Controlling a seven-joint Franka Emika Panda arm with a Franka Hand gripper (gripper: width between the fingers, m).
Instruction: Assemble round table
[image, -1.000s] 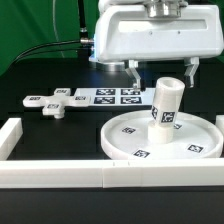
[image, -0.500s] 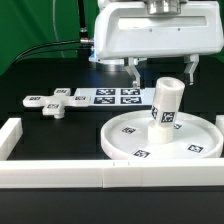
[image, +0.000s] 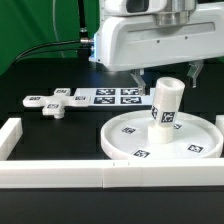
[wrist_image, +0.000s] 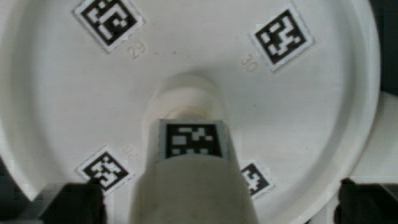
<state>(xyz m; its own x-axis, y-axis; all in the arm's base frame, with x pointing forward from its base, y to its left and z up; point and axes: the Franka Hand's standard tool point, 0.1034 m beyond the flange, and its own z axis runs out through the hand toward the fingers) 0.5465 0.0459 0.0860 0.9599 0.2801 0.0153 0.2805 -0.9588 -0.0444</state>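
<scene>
The large rimmed disc lies at the exterior view's right. The thick short cylinder stands upright on its centre hub, tag facing the camera. My gripper hangs just above the cylinder's top, open, one finger on each side and neither touching it. In the wrist view the cylinder rises up the middle over the disc, and my gripper shows two dark fingertips well apart from it. The flat cross-shaped piece lies on the table at the exterior view's left.
The marker board lies flat behind the disc, between it and the cross-shaped piece. A long white wall bar runs along the front, and another bar stands at the left. A green backdrop is behind.
The gripper and hand have turned slightly, almost in place. The cylinder, disc and cross-shaped piece have not moved.
</scene>
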